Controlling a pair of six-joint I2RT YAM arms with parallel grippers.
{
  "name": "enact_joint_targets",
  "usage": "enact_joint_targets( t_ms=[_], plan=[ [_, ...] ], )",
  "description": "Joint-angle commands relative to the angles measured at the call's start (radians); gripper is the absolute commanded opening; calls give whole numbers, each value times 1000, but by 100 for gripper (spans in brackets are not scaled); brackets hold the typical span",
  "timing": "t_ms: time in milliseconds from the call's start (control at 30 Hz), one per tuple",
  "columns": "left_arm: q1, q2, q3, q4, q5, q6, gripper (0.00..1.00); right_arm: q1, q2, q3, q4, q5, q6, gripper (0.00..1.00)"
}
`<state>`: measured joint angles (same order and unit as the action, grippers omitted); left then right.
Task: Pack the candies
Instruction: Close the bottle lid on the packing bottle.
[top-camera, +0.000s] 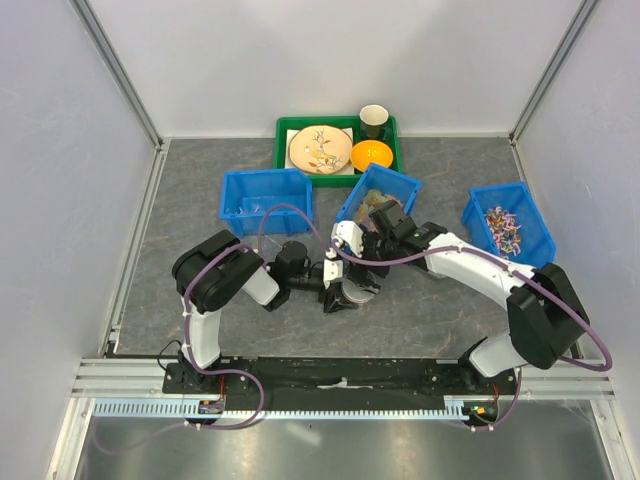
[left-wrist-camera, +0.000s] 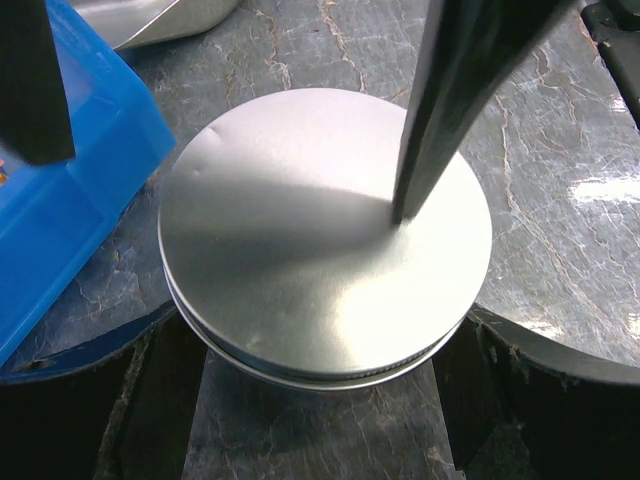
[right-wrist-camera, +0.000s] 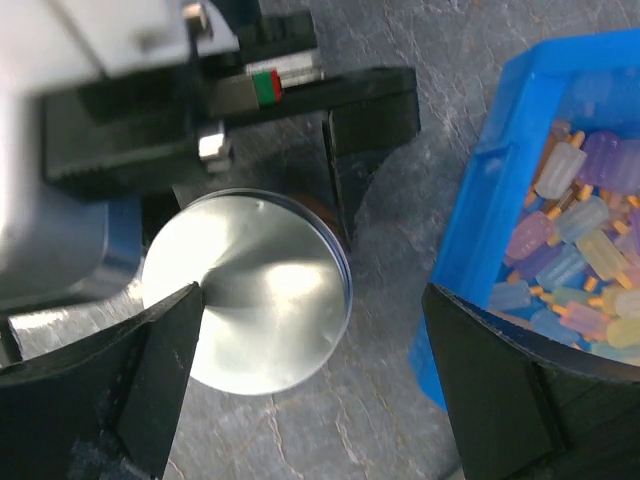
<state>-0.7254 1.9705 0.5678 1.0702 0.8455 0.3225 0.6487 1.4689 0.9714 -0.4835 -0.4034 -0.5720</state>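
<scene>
A round silver tin (left-wrist-camera: 320, 240) with its lid on stands on the grey table beside the middle blue bin (top-camera: 405, 180). My left gripper (left-wrist-camera: 325, 378) has a finger against each side of the tin. My right gripper (right-wrist-camera: 312, 300) hangs open above it, and the tip of one finger (left-wrist-camera: 410, 190) rests on the lid (right-wrist-camera: 260, 300). Candies (right-wrist-camera: 580, 230) in purple, blue, orange and yellow fill the bin (right-wrist-camera: 490, 200) just past the right gripper's other finger (right-wrist-camera: 490, 380). The tin's inside is hidden.
Another blue bin (top-camera: 265, 200) stands to the left. A third one (top-camera: 508, 225), at the right, holds tiny pale sweets. At the back, a green tray (top-camera: 285, 150) carries a plate (top-camera: 320, 150), an orange bowl (top-camera: 372, 155) and a dark cup (top-camera: 374, 120). Walls enclose three sides.
</scene>
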Motion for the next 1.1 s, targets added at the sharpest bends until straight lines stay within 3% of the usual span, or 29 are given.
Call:
enact_joint_targets(
  t_ms=[0, 367, 400, 933, 1067],
  plan=[
    [-2, 21, 18, -18, -19, 58, 85, 2, 51, 13, 75, 17, 41, 97],
    [-2, 21, 21, -30, -19, 56, 85, -9, 48, 33, 16, -12, 24, 56],
    [-2, 21, 23, -30, -19, 58, 85, -11, 53, 35, 4, -15, 21, 48],
    [-2, 21, 21, -21, -39, 55, 82, -107, 50, 26, -171, -100, -63, 48],
    [-2, 18, 21, -21, -40, 53, 82, -107, 38, 13, -233, -118, -80, 41]
  ],
)
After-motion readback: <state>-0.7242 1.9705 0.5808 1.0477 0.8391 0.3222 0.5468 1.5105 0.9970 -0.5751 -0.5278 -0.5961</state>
